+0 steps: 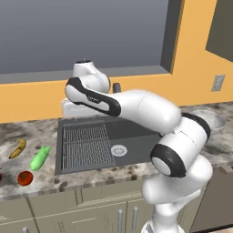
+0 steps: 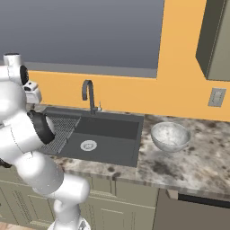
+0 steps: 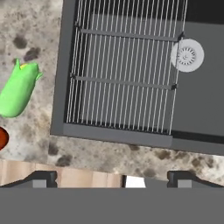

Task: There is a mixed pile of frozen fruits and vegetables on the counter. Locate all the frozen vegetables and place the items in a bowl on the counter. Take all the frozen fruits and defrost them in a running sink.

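On the speckled counter [image 1: 45, 132] left of the sink lie a yellow banana [image 1: 18, 148], a light-green vegetable [image 1: 40, 157] and a red tomato [image 1: 25, 178]. A dark sliver at the left edge may be the brown fruit. My gripper [image 3: 113, 180] hangs open and empty above the sink's front left, looking down on the ribbed rack [image 3: 127, 74], the drain [image 3: 187, 55], the green vegetable [image 3: 17, 89] and an edge of the tomato [image 3: 1, 138]. The dark sink [image 2: 103, 134] holds no food. The glassy bowl [image 2: 170, 136] stands empty on the counter to its right.
A dark arched faucet [image 2: 90, 95] rises behind the sink, against the orange wall under a window. My own arm [image 1: 145, 109] reaches across the basin and hides part of the bowl [image 1: 217, 119]. Beige cabinets [image 1: 68, 205] run below the counter edge.
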You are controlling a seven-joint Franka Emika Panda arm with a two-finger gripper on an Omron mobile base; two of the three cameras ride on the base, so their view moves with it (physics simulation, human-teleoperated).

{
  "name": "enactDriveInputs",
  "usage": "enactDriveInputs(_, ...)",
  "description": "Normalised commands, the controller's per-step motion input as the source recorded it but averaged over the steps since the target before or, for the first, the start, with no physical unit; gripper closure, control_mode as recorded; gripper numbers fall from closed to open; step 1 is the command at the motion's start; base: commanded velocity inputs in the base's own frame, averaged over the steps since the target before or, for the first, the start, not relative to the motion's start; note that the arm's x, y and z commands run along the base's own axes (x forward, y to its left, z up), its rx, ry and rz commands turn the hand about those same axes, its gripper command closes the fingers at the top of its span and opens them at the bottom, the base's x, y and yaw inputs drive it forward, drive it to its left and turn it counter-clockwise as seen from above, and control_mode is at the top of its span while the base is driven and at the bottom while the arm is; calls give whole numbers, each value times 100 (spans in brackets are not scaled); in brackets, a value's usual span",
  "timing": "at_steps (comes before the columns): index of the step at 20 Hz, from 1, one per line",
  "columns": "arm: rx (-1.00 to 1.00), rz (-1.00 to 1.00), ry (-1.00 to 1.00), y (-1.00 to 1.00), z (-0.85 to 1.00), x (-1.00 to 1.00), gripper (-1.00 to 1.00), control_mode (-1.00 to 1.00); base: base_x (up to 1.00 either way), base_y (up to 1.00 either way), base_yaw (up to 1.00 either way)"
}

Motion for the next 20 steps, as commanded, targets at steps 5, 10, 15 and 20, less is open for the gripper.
enactDriveInputs(5,0,0,5,42,-17,4,-100,-100,0,0,0)
enactDriveInputs(10,0,0,2,40,-19,0,-100,-100,0,0,0)
enactDriveInputs(15,0,0,2,37,-19,9,-100,-100,0,0,0)
enactDriveInputs(20,0,0,0,28,-26,7,-100,-100,0,0,0)
